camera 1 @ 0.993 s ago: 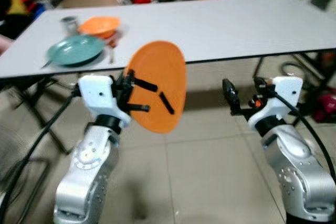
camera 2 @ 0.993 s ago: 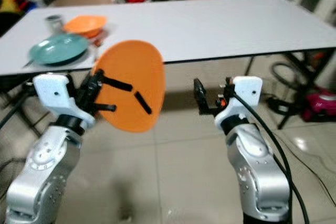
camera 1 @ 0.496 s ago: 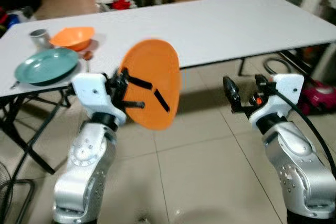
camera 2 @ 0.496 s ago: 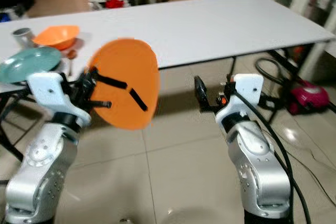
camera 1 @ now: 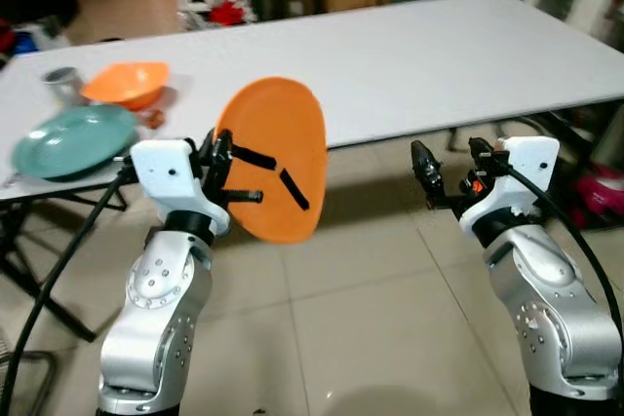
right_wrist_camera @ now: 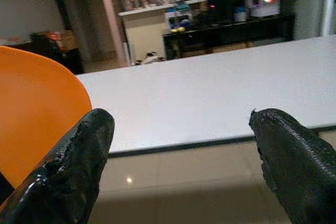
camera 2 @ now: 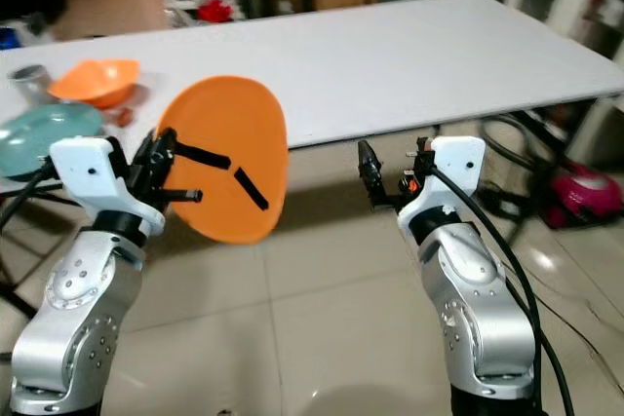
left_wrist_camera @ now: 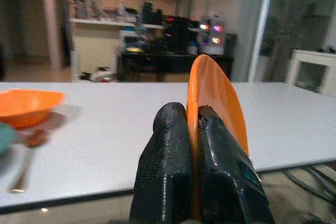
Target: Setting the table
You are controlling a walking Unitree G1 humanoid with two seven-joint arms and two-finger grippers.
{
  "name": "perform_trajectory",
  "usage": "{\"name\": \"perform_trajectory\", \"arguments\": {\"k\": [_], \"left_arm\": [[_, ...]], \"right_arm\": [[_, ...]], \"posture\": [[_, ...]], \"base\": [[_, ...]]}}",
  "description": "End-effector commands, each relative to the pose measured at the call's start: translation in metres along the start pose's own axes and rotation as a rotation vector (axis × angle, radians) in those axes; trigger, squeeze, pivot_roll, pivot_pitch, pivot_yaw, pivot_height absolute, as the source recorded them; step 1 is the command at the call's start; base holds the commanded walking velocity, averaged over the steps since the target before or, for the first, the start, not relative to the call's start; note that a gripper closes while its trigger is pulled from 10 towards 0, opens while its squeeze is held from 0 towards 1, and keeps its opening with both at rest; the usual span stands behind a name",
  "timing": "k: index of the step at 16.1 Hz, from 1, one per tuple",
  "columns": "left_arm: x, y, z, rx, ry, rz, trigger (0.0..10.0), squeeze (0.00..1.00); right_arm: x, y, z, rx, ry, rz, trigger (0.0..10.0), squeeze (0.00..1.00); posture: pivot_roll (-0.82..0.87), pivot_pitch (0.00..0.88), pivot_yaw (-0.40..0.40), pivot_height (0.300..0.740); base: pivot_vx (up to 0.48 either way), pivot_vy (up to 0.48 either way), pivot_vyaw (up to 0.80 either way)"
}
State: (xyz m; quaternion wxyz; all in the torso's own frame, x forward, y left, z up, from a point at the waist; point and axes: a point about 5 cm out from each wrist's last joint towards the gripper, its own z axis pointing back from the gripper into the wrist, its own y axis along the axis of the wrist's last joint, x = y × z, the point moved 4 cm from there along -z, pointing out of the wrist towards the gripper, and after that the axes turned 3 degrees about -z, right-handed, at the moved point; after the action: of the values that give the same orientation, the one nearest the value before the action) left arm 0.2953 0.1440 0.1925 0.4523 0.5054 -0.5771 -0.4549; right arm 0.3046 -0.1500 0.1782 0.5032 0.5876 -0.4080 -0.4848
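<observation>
Nearest us, low in the frame, our left gripper (camera 1: 255,174) pinches the orange plate (camera 1: 274,159) by its rim, holding it on edge in front of the table (camera 1: 390,56). At lower right our right gripper (camera 1: 425,169) hangs with its fingers spread and nothing between them. Compared with a moment ago the whole view has swung: the table edge now sits a little lower, so we judge that we are closing on it with the plate not yet set down. Farther off, at upper left, lie a teal plate (camera 1: 70,140), an orange bowl (camera 1: 127,83) and a metal cup (camera 1: 60,80).
</observation>
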Motion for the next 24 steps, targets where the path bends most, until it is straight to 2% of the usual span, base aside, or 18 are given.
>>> {"name": "perform_trajectory", "arguments": {"k": [1,9,13,16,18,23,24], "left_arm": [[-0.009,0.012,-0.001,0.051,0.03,-0.014,10.0,0.0],[-0.007,0.013,-0.005,0.06,0.02,0.009,10.0,0.0],[-0.003,0.013,-0.007,0.062,0.011,0.017,10.0,0.0],[-0.011,0.013,-0.009,0.066,0.053,0.055,10.0,0.0],[-0.024,0.012,-0.009,0.069,0.111,0.077,10.0,0.0],[-0.032,0.01,-0.006,0.058,0.142,0.09,10.0,0.0],[-0.034,0.005,-0.006,0.036,0.157,0.142,10.0,0.0]], "right_arm": [[-0.008,0.004,-0.003,0.017,0.025,-0.012,10.0,0.0],[-0.002,0.006,-0.006,0.024,0.005,-0.018,10.0,0.0],[-0.001,0.007,-0.005,0.027,0.009,-0.019,10.0,0.0],[-0.009,0.005,-0.004,0.007,0.09,-0.02,10.0,0.0],[-0.025,0.001,-0.003,-0.03,0.215,-0.018,10.0,0.0],[-0.046,-0.006,0.006,-0.09,0.422,0.047,10.0,0.0],[-0.052,-0.008,0.009,-0.105,0.488,0.06,10.0,0.0]], "posture": [[-0.05,0.0,0.076,0.74],[-0.06,0.0,0.083,0.74],[-0.06,0.0,0.089,0.74],[-0.06,0.0,0.087,0.74],[-0.06,0.0,0.085,0.74],[-0.05,0.0,0.092,0.74],[-0.05,0.0,0.096,0.74]], "base": [[0.401,0.0,0.0],[0.401,0.0,-0.7],[0.4,0.0,-0.12],[0.401,0.0,0.0],[0.401,0.0,0.0],[0.398,0.0,0.0],[0.33,0.0,0.0]]}}
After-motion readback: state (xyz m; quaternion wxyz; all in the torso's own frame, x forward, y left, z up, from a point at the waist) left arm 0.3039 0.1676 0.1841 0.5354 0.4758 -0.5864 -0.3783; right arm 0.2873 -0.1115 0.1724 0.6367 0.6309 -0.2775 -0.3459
